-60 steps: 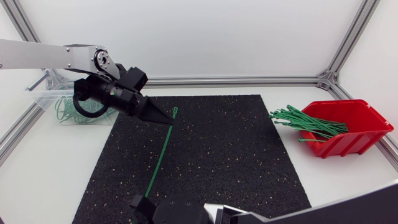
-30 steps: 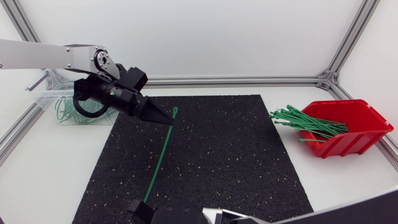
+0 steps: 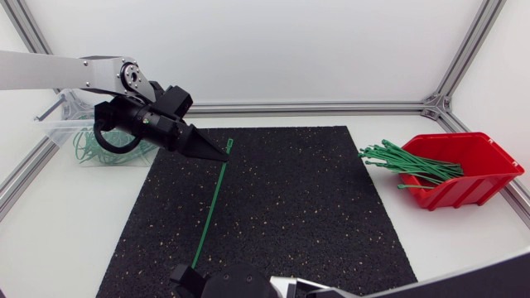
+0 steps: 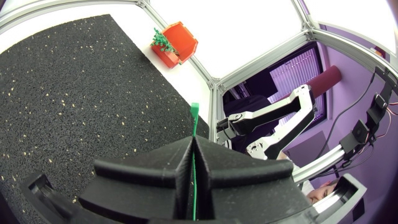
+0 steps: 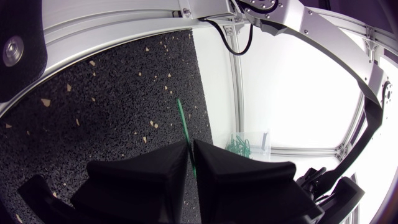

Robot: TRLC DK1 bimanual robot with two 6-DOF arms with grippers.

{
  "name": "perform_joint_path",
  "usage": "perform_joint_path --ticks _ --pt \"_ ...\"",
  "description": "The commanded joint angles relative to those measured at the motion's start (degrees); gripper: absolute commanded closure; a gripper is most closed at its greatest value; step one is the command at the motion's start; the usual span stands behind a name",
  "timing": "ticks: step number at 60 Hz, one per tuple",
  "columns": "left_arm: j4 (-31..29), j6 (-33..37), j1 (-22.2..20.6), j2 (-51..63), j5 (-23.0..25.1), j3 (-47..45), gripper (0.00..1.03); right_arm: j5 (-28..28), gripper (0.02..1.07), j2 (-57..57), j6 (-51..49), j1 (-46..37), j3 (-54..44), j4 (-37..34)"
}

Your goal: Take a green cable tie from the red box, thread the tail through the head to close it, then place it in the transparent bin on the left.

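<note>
Green cable tie (image 3: pixel 211 207) runs straight across the mat (image 3: pixel 315 207), head pinched in left jaws near mat's far edge, tail pinched in right jaws at near edge.

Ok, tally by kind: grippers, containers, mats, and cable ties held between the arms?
Matte black grippers: 2, left gripper and right gripper
Containers: 2, red plastic box and transparent bin
Mats: 1, black speckled mat
Held ties: 1, green cable tie
Total: 6

The table (image 3: pixel 74 215) is lit brightly and evenly; shadows are soft. White glare is seen in wrist views.
</note>
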Motion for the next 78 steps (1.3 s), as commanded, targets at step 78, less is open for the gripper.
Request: perform_joint_path --ticks 78 --pt "-0.3 1.41 -0.95 -3.07 0.11 -1.59 1.0 -8.5 1.01 -8.0 14.97 -8.84 5.49 -17.79"
